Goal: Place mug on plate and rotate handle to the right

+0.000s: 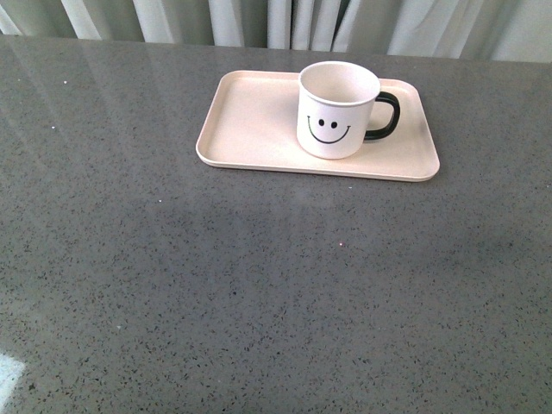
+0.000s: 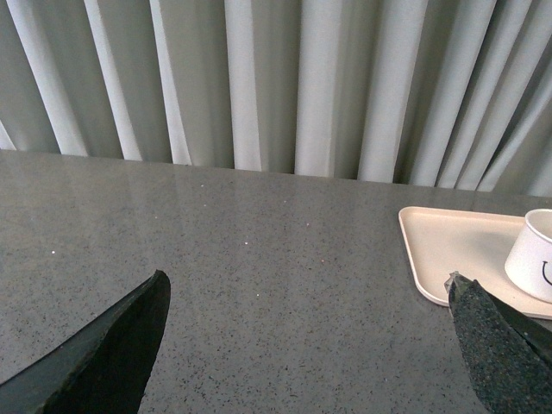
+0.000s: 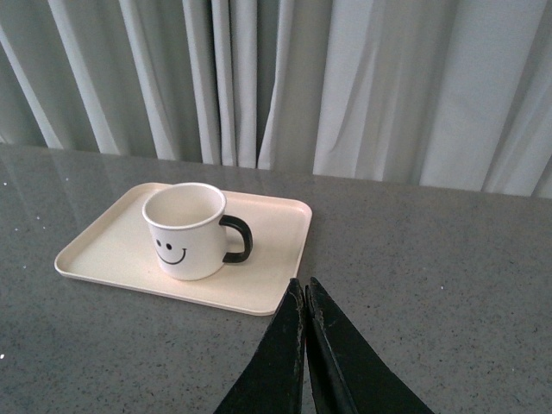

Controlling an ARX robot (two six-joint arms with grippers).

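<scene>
The cream mug [image 1: 337, 109] with a black smiley face stands upright on the pale pink plate [image 1: 244, 118], toward its right half. Its black handle [image 1: 384, 116] points to the right in the front view. The right wrist view shows the mug [image 3: 185, 230], its handle [image 3: 239, 239] and the plate [image 3: 95, 253] beyond my right gripper [image 3: 304, 287], which is shut with nothing in it and apart from the plate's edge. My left gripper [image 2: 308, 289] is open over bare table; the plate [image 2: 448, 250] and mug [image 2: 536, 254] lie off to one side. Neither arm shows in the front view.
A grey speckled stone tabletop [image 1: 259, 285] spreads around the plate. Pale pleated curtains [image 1: 285, 21] hang behind the table's far edge.
</scene>
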